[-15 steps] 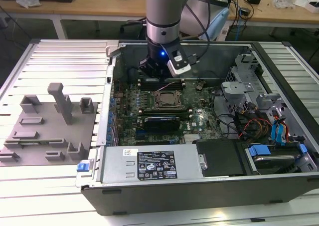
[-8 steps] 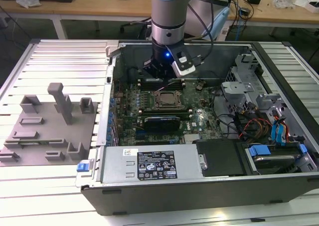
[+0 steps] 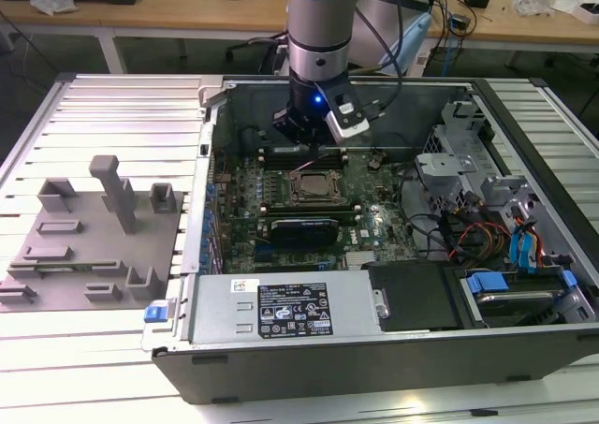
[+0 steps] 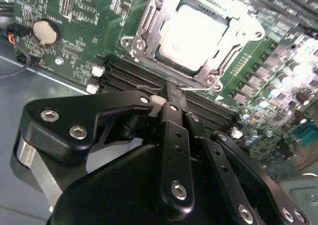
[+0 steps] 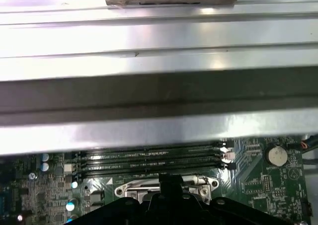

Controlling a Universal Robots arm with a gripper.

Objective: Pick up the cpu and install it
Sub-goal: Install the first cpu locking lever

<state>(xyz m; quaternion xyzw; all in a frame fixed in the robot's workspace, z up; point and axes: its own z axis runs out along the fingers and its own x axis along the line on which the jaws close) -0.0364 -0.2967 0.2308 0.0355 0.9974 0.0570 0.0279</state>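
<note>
Open PC case (image 3: 393,349), board (image 3: 374,223) inside. Arm's gripper (image 4: 171,98) hangs just above the memory slots beside the socket (image 4: 194,34) — jaws look pinched together, empty. Cpu (image 4: 191,34) sits in the socket. Risk: if it's seated skewed, bent pins.

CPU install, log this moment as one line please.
stage: cpu seated in motherboard socket | gripper: above memory slots beside socket, holding nothing seen | fixture blocks: outside case
</note>
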